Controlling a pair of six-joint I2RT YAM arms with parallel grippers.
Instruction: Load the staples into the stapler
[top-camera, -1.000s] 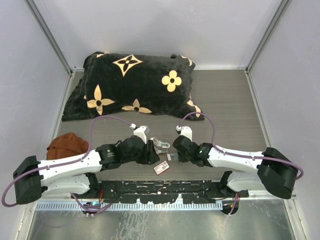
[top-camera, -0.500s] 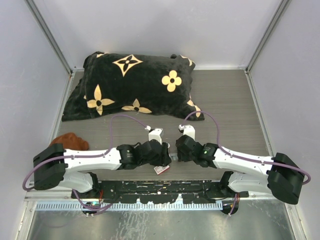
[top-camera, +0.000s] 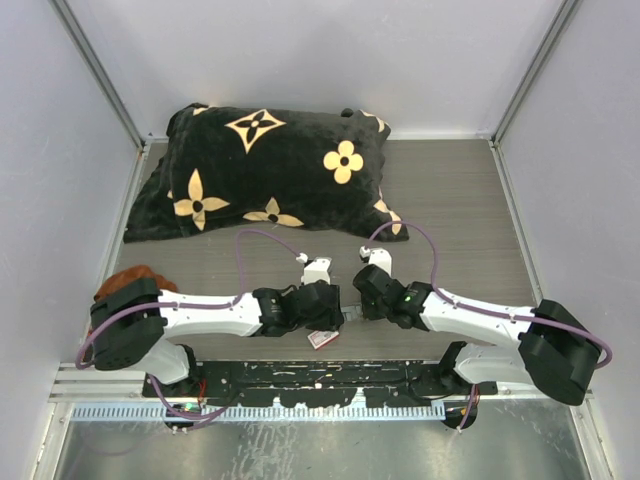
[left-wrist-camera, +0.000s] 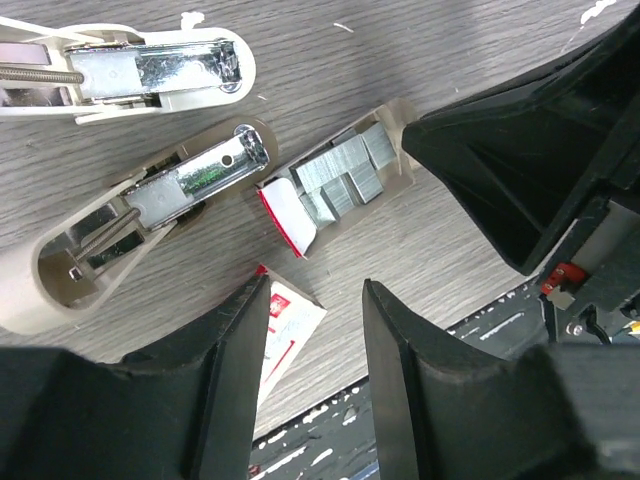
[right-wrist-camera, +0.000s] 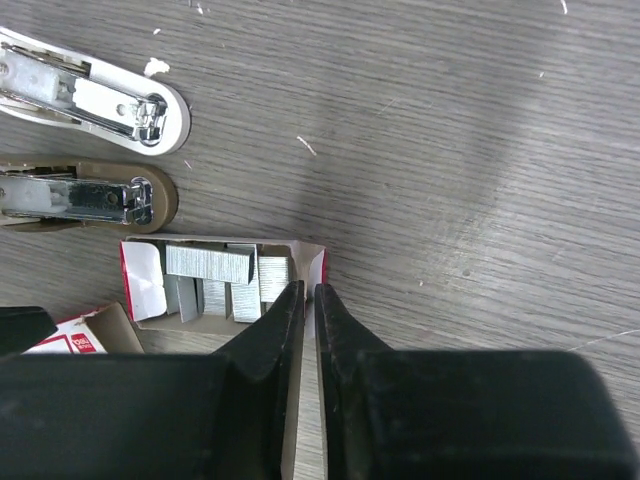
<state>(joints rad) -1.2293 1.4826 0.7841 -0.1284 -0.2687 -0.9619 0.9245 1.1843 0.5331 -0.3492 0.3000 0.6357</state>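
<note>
The stapler lies swung open, with its white arm (left-wrist-camera: 150, 70) (right-wrist-camera: 90, 95) beside its beige base (left-wrist-camera: 140, 220) (right-wrist-camera: 80, 195). Next to it is the small tray of silvery staples (left-wrist-camera: 340, 180) (right-wrist-camera: 215, 280). My right gripper (right-wrist-camera: 309, 288) (top-camera: 352, 305) is shut on the tray's end wall. My left gripper (left-wrist-camera: 315, 290) (top-camera: 325, 305) is open and empty. It hovers just above the table between the tray and the red-and-white staple box (left-wrist-camera: 285, 320) (top-camera: 322, 338). In the top view my arms hide the stapler.
A large black pillow (top-camera: 265, 170) with gold flowers fills the far left of the table. A brown cloth (top-camera: 125, 283) lies at the left edge behind my left arm. The black mounting rail (top-camera: 320, 378) runs along the near edge.
My left arm has moved slightly right and down, bringing its gripper closer to the staple tray. My right gripper has stayed at the tray.
</note>
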